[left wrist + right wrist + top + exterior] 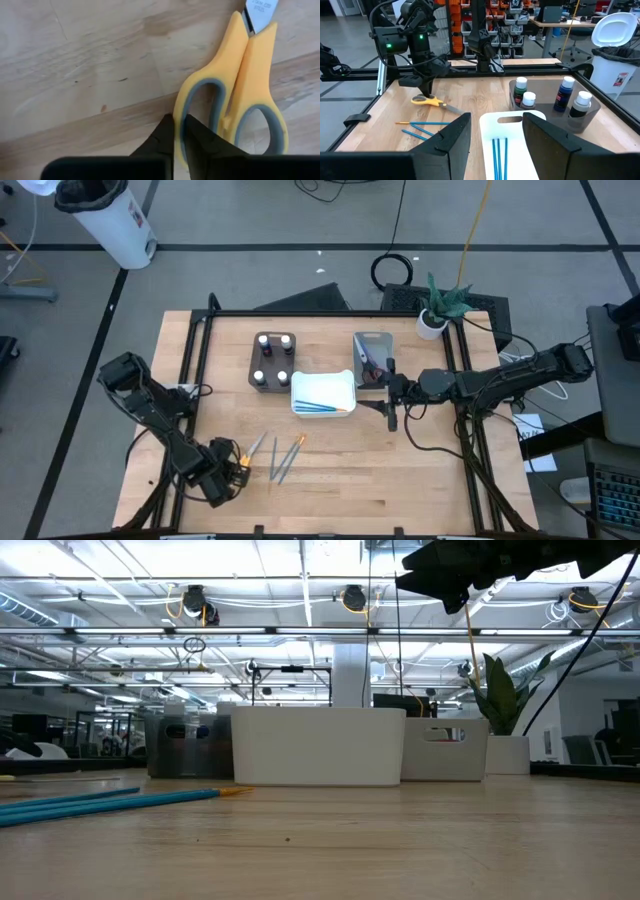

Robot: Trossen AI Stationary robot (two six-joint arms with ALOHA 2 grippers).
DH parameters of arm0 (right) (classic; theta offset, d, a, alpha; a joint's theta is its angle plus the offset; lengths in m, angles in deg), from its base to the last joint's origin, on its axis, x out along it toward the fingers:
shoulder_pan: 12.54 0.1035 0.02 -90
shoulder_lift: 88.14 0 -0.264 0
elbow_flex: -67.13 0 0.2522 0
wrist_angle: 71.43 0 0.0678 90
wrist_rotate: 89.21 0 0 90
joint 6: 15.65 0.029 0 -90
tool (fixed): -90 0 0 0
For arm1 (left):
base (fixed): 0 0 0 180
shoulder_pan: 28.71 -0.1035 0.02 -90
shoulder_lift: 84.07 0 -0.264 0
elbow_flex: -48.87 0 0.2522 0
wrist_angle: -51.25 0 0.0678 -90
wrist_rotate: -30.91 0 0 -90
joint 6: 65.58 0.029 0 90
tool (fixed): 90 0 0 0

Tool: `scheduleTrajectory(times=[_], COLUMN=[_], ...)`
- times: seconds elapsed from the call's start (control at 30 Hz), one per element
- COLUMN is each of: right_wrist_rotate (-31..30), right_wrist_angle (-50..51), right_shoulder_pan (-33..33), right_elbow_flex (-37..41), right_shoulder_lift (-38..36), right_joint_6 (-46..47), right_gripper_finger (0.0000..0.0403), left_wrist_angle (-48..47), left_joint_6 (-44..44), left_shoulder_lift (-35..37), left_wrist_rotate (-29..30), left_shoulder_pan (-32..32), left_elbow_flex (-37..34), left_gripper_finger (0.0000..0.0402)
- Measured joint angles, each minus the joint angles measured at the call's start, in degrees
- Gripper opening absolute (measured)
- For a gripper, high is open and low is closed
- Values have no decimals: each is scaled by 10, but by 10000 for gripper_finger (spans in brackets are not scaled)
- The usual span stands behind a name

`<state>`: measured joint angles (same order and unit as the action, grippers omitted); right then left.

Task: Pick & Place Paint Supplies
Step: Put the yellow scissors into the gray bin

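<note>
Left end effector [179,137]: clenched on one handle loop of the yellow scissors [240,95], which lay flat on the table [400,470], blades pointing away from it.
Right end effector [495,137]: released, pointing toward the white tray [322,392].
Nearer arm: left.
Count: three loose brushes [278,456], three in tray, five paint bottles [272,358].

White tray [324,393] mid-surface [400,470], brown tray [273,375] beside it, grey tray [372,352] behind, potted plant [440,307] at the corner.
</note>
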<state>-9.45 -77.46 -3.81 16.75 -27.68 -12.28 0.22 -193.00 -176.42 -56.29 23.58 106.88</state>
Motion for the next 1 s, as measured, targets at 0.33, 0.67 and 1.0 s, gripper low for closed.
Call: scheduleTrajectory(times=[0.33, 0.67, 1.0], right_wrist_rotate=[0, -1, 0], right_wrist_angle=[19, 11, 1], right_shoulder_pan=[0, 0, 0], right_elbow_flex=[0, 0, 0], right_shoulder_lift=[0, 0, 12], right_joint_6=[4, -13, -14], right_gripper_finger=[169, 169, 169], left_wrist_angle=[-41, -53, 64], left_joint_6=[-6, 92, 382], left_shoulder_lift=[26, 49, 49], left_wrist_rotate=[97, 340, 571], left_shoulder_pan=[36, 52, -56], left_elbow_flex=[14, 117, 145], left_gripper_finger=[14, 14, 14])
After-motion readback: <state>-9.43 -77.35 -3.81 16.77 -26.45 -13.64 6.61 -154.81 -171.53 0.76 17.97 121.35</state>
